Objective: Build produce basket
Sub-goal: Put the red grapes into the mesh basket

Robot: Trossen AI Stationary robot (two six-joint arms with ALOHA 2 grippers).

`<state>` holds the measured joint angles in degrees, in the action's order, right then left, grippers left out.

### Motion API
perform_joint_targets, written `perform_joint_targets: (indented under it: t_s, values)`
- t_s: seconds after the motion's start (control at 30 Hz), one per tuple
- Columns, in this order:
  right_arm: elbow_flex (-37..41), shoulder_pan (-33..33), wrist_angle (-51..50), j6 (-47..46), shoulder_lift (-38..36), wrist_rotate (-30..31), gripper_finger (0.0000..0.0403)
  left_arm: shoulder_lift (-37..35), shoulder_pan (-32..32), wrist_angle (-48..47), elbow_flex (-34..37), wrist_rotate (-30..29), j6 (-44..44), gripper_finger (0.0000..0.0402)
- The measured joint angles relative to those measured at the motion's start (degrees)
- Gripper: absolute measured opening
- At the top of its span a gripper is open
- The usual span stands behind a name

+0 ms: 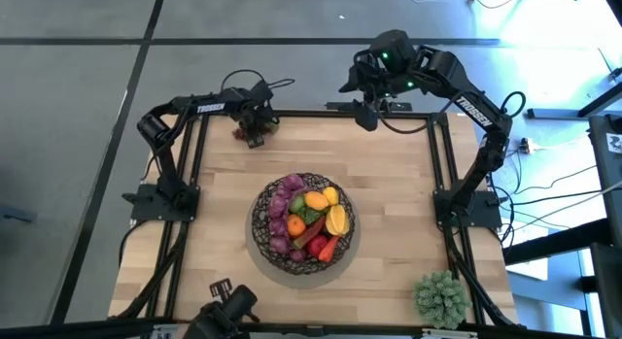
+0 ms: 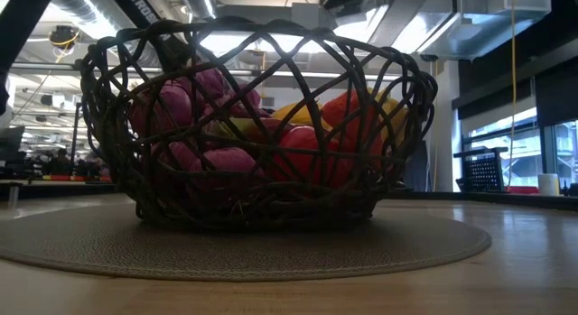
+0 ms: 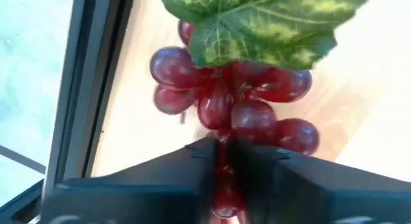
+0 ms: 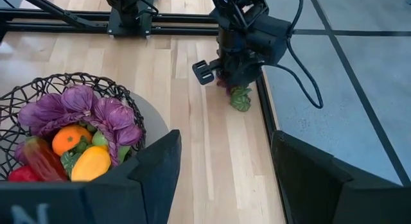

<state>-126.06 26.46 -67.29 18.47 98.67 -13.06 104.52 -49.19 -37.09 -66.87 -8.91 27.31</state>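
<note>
Table edge (image 1: 321, 114): left claw (image 3: 221, 161) pinching grapes (image 3: 237, 102)

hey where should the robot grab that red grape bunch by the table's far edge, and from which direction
Judging by its pose, grip the red grape bunch at its narrow lower grapes, opposite the leaf, from above. The left gripper is pinched there now.

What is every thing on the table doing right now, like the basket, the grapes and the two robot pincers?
Basket: upright on a round mat, filled with toy produce.
Round mat: flat under the basket.
Red grape bunch: lying near the table's far left edge, leaf attached, gripped by the left pincer.
Left pincer: shut on the grape bunch.
Right pincer: open, empty, raised at the far edge.
Spiky green plant: at the near right corner, untouched.
</note>
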Motion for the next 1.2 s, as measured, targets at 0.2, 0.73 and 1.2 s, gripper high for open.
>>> perform_joint_targets:
  t_s: [0.2,0.73,1.2]
  values:
    - [0.0,0.0,-0.71,0.01,0.0,0.0,0.0236,-3.42,0.02,-1.57,-0.67,0.0,-1.34,0.0008]
    - [-0.04,0.0,-5.14,3.97,-0.77,-3.61,0.0236,-27.99,5.9,-6.7,-0.81,0.71,-5.96,0.0001]
    - [-0.07,0.0,-8.64,10.36,-2.64,-12.38,0.0236,-39.7,34.7,-1.56,-0.9,6.94,-28.92,0.0]
